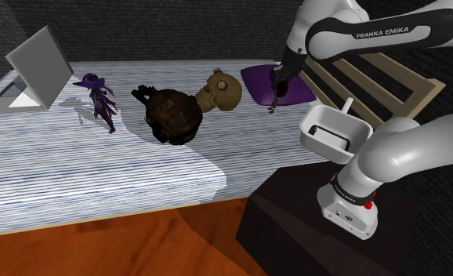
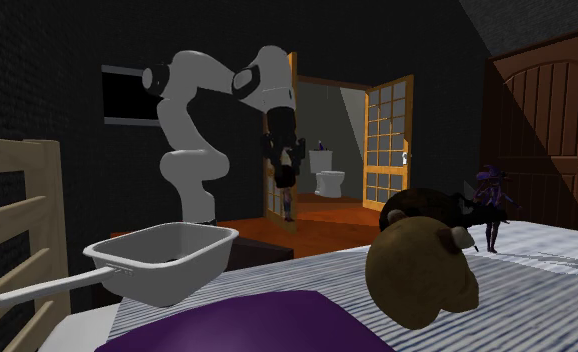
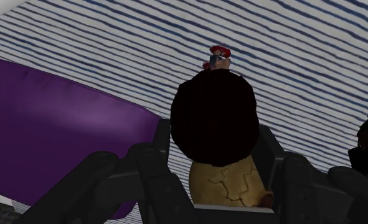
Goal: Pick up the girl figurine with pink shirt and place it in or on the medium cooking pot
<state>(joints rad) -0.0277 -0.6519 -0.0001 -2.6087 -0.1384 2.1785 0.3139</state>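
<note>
End effector (image 1: 278,83) clamped the figurine (image 3: 214,118), well apart from the pot (image 1: 356,145); it needed centring over the pot before lowering.

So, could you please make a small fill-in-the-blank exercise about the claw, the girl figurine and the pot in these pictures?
1. The claw is ___ (open or shut) on the girl figurine.
2. The cushion lying on the striped bed is ___ in colour.
3. The white pot has one long ___ sticking out from its side.

Missing words: shut; purple; handle.
</note>
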